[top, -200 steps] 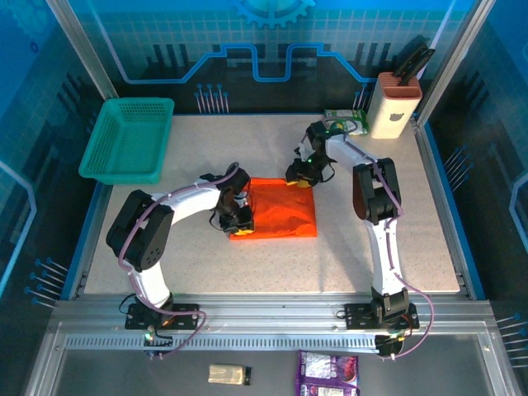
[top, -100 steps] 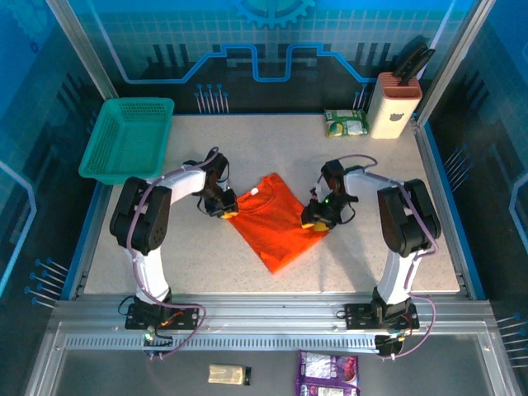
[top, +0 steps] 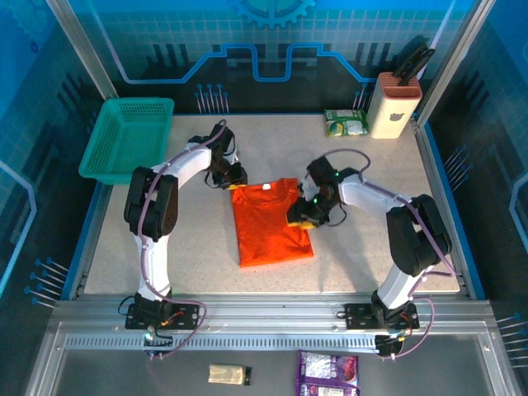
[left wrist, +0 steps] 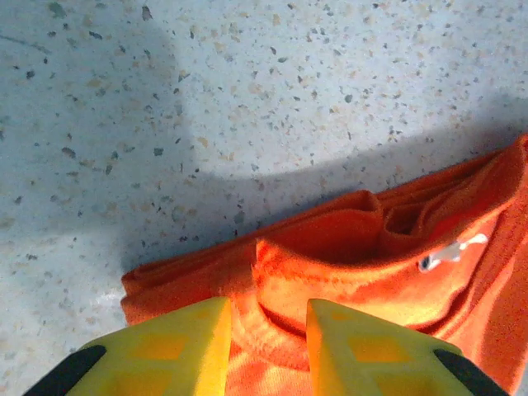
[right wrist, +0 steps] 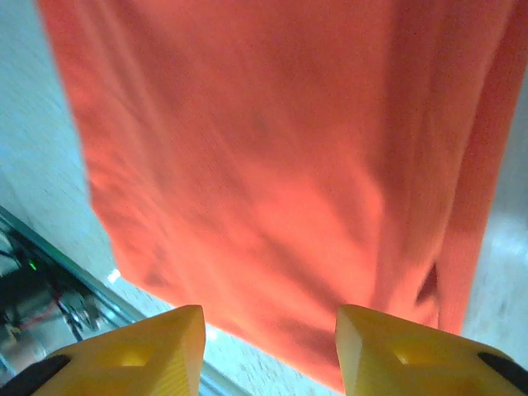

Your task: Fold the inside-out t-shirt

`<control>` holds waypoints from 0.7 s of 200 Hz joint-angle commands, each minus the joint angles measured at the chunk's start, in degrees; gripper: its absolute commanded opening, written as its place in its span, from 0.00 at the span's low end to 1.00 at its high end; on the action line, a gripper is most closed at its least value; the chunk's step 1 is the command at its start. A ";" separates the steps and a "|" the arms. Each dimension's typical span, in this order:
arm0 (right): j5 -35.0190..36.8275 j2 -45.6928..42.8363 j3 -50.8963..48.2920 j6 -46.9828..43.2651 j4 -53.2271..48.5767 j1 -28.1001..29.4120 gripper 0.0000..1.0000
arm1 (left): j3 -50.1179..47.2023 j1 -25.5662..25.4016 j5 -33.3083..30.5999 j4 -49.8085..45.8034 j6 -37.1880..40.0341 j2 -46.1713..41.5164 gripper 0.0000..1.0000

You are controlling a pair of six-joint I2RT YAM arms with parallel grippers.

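Orange t-shirt (top: 272, 227) lying folded in a narrow rectangle mid-table (top: 371, 247), left gripper (top: 234, 185) at its collar corner, jaws slightly apart over the cloth, right gripper (top: 300, 216) at its right edge, jaws wide, empty

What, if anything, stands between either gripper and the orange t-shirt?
Nothing visible does. The left gripper sits right at the collar of the t-shirt, and the right gripper is over its right edge, both with jaws apart.

speckled grey tabletop (top: 206, 247), blue patterned back wall (top: 165, 41), aluminium rail (top: 264, 318) at near edge
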 commanded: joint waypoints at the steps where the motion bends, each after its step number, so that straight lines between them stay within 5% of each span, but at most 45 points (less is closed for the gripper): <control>1: 3.62 6.01 7.69 -2.63 -1.58 -2.38 0.46 | -1.89 0.53 -2.23 -3.62 -0.75 -5.83 0.34; 77: 2.23 20.16 32.02 -7.06 -8.41 2.70 0.45 | -13.95 0.46 -2.66 3.13 -10.43 -9.85 0.39; 140: -3.14 31.45 44.60 0.34 -3.28 9.63 0.29 | -17.03 2.55 -0.91 9.68 -15.86 -9.89 0.40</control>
